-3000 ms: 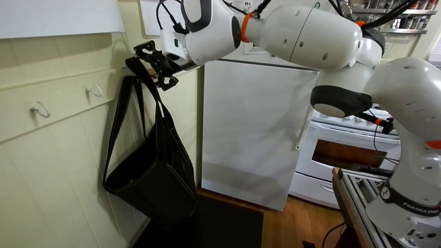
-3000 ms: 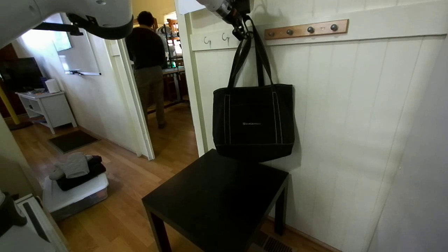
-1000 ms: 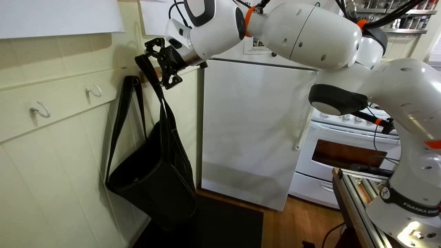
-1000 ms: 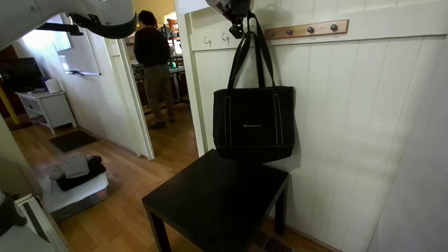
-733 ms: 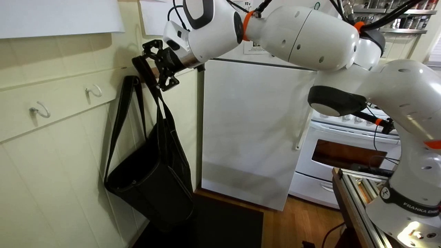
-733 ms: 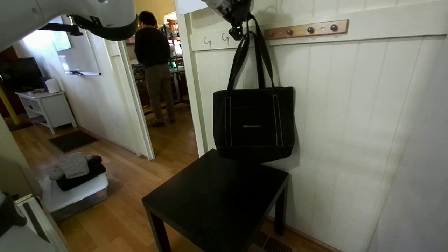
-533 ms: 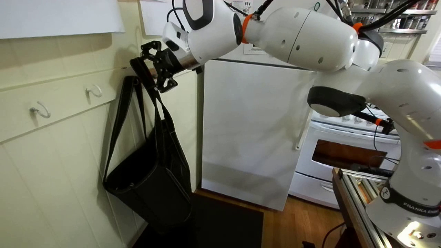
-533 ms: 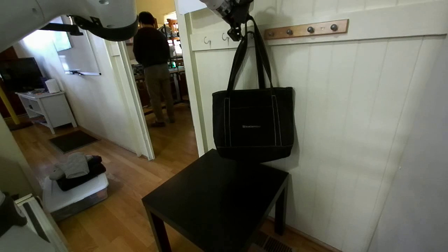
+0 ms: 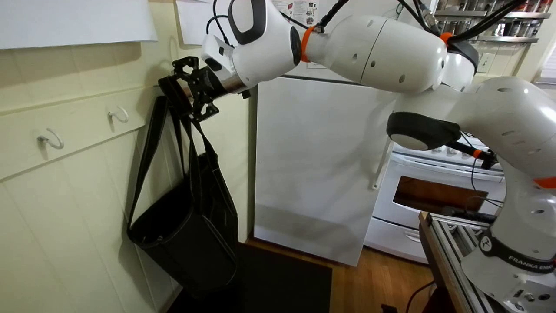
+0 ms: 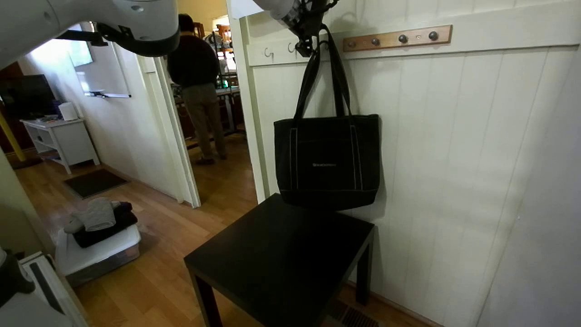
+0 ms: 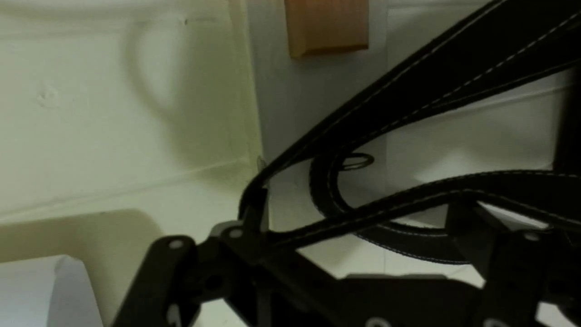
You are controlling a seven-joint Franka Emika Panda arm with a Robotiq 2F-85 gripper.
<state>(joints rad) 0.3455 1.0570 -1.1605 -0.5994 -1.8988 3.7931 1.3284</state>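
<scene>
While the gripper [image 9: 187, 90] has its fingers spread wide, clamping nothing, one handle [image 11: 399, 91] of the black bag [image 10: 327, 159] is looped round a single finger [image 11: 233, 234] (clearest in the wrist view). Bag hangs against the white wall [image 10: 454, 136], its second handle [image 9: 147, 148] up at a wall hook [image 11: 371, 160], mostly hidden. Black table [image 10: 281, 259] right below; can't tell if the bag touches it. Wooden peg rail [image 10: 397, 38] just beside the handles. Person [image 10: 195, 63] stands well apart, back turned.
</scene>
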